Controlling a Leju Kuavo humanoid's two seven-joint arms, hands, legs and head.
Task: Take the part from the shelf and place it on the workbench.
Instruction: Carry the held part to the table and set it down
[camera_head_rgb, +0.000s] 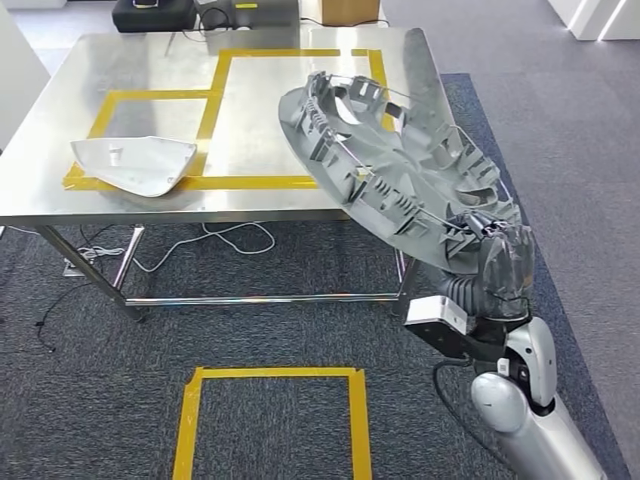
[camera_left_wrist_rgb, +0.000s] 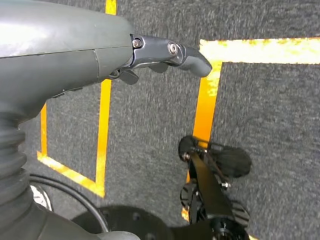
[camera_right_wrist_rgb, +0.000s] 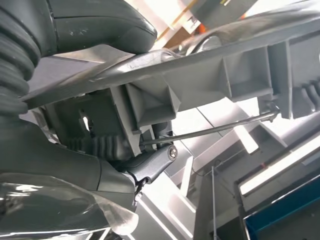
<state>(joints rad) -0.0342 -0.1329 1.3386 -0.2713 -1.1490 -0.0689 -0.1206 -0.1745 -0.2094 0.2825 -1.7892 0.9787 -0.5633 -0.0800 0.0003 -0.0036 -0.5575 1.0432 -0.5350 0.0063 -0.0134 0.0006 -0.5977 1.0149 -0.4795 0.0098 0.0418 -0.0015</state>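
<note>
Right robot hand (camera_head_rgb: 504, 262) grips the ribbed grey plastic panel (camera_head_rgb: 392, 165) by its edge above the desk (camera_head_rgb: 249, 130); likely stiff, light, unwieldy.

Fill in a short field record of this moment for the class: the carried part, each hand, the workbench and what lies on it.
carried part: large grey ribbed plastic panel, tilted, over the workbench's right end
right hand: grips the panel's near edge
left hand: holds nothing, hanging over the carpet
workbench: steel table marked with yellow tape rectangles
on workbench: white curved cover at the left, inside the tape
</note>
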